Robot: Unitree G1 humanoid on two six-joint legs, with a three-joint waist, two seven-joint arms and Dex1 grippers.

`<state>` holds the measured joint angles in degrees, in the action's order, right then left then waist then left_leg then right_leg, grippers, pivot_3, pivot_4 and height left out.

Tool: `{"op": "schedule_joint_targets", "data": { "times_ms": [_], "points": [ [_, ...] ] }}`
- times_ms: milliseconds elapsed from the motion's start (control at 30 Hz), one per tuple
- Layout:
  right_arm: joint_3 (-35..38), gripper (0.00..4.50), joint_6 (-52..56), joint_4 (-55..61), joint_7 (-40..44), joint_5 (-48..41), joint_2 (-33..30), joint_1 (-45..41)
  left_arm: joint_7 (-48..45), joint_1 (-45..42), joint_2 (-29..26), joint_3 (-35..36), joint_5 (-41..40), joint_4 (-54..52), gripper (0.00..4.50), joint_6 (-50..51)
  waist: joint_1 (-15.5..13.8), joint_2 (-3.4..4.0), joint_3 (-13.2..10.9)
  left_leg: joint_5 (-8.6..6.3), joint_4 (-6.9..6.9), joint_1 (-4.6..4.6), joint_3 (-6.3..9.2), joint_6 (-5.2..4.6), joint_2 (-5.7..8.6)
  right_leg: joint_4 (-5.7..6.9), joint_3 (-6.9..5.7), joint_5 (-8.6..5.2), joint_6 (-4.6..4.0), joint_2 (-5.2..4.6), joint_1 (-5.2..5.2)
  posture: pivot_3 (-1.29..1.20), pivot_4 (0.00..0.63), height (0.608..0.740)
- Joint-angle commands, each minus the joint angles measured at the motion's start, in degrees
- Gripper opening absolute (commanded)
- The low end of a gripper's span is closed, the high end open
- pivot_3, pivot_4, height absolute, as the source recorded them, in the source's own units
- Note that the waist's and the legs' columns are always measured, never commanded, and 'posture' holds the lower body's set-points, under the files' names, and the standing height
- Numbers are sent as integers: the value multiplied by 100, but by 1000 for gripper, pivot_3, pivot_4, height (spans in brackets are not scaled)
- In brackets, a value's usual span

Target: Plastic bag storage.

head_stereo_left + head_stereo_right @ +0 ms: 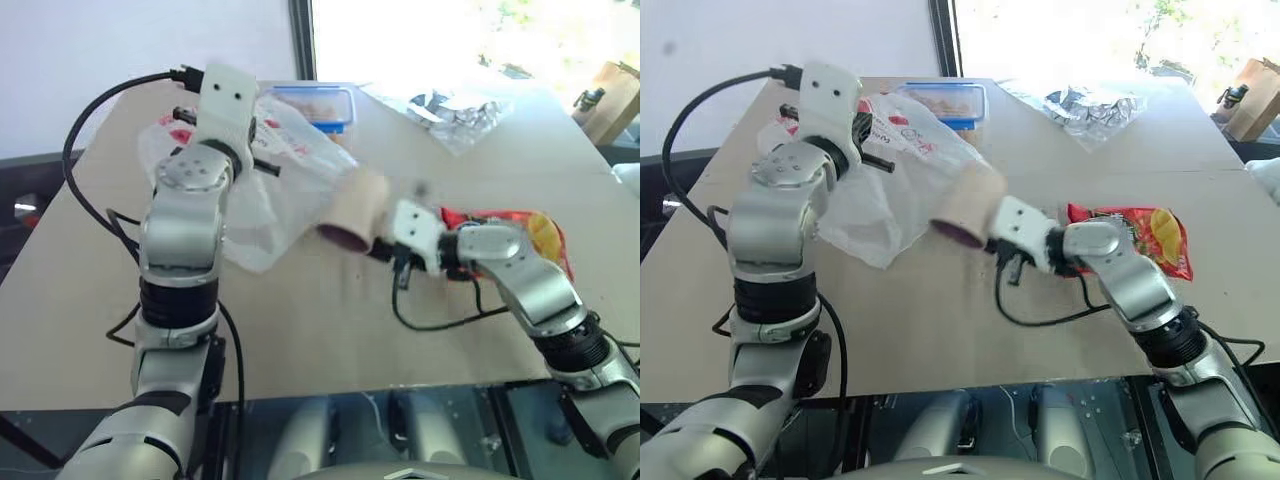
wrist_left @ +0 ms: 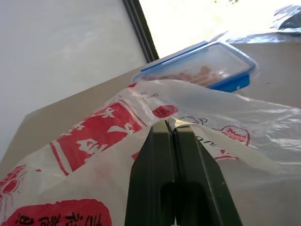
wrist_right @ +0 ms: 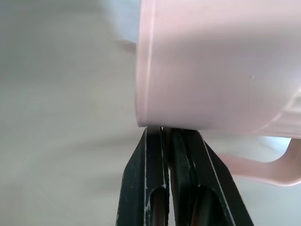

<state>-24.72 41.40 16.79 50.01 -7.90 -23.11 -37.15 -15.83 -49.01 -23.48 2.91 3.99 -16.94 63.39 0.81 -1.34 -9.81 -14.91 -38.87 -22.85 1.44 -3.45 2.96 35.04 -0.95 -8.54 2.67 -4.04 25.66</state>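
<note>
The plastic bag, thin translucent white with red printed panels, hangs above the table at the left, and its lower part drapes toward the tabletop. My left gripper is shut on a fold of the bag's upper edge and holds it up. A pale pink mug is held up tilted on its side just right of the bag, its dark mouth facing the near edge. My right gripper is shut on the mug's handle, which shows beside the fingers.
A clear container with a blue lid stands behind the bag. A clear bag with silvery contents lies at the far right. A red snack packet rests under my right forearm. A brown box stands beyond the table's right edge.
</note>
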Motion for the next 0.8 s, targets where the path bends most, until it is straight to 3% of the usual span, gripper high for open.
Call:
{"op": "schedule_joint_targets", "data": {
  "times_ms": [33,367,667,800],
  "points": [
    [-118,40,318,-165,-254,96,242,-362,-85,-144,13,212,-275,-288,0,233,-8,1,-1,1,0,0,2,2,1,4,-1,0,-1,0,2,0,150,740],
    [-74,40,-310,-2124,-350,259,770,-1136,-578,195,-382,156,-1042,-1027,0,893,5,3,-2,1,8,1,2,4,4,1,-1,1,-2,0,3,0,150,740],
    [-99,40,-1181,-3750,-436,467,1799,-1862,-714,455,-445,185,-1573,-1489,0,1346,32,6,-4,4,28,6,2,10,3,-3,3,1,-3,3,9,0,150,740],
    [147,40,-2015,-5049,-1230,729,2519,-2341,-714,438,-256,598,-1842,-1585,0,1959,59,7,-4,5,35,8,2,13,3,-6,2,1,-3,4,11,0,150,740]
  ]
}}
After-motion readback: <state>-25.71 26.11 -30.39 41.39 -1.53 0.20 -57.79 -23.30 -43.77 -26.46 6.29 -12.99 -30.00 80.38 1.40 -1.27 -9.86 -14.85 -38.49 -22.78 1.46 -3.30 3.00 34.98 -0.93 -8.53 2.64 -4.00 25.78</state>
